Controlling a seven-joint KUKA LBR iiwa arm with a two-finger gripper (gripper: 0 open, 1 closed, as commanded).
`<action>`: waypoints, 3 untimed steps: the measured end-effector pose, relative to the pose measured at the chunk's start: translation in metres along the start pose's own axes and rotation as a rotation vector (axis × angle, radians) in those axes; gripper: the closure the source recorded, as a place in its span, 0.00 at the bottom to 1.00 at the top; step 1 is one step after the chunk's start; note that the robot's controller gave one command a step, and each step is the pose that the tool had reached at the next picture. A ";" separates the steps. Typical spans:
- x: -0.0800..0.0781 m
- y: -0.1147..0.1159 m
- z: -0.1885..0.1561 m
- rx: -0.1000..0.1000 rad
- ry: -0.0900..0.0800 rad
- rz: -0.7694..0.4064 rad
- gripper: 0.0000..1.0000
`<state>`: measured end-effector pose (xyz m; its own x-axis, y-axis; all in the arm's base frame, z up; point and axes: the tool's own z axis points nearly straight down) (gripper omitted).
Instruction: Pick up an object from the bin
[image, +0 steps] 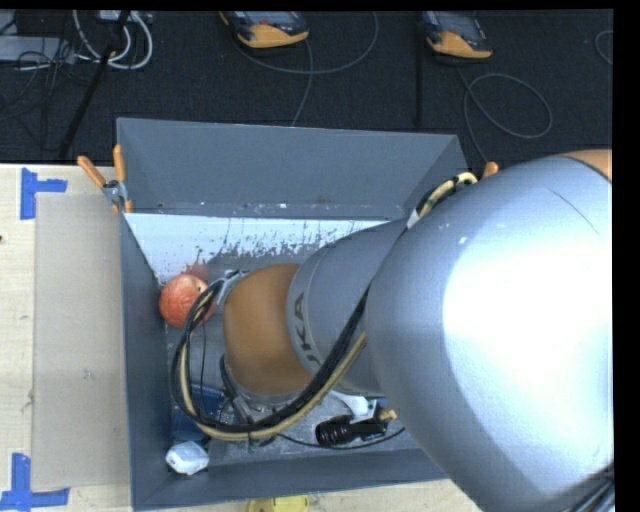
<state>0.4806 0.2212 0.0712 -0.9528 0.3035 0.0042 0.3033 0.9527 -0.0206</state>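
Camera view: the arm's orange-covered wrist (262, 335) points straight down into the grey metal bin (290, 165), probably for a top-down grasp. It hides the gripper (243, 410), so I cannot tell how far the claw is open or whether it holds anything. Nearest it lie a blue flat object (205, 400) and a black ribbed cylinder (350, 431). A reddish-orange ball (182, 299) rests against the left wall.

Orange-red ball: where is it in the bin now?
Camera view: the orange-red ball lies at the left side of the bin, by its left wall, right beside the arm's orange wrist cover and looped cable.
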 end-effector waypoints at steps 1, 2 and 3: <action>0.001 0.000 -0.009 -0.007 0.001 0.001 1.00; 0.002 0.001 -0.024 -0.015 -0.002 0.000 1.00; 0.001 0.001 -0.031 -0.020 -0.005 0.000 1.00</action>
<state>0.4807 0.2231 0.1024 -0.9527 0.3039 -0.0011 0.3039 0.9527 -0.0008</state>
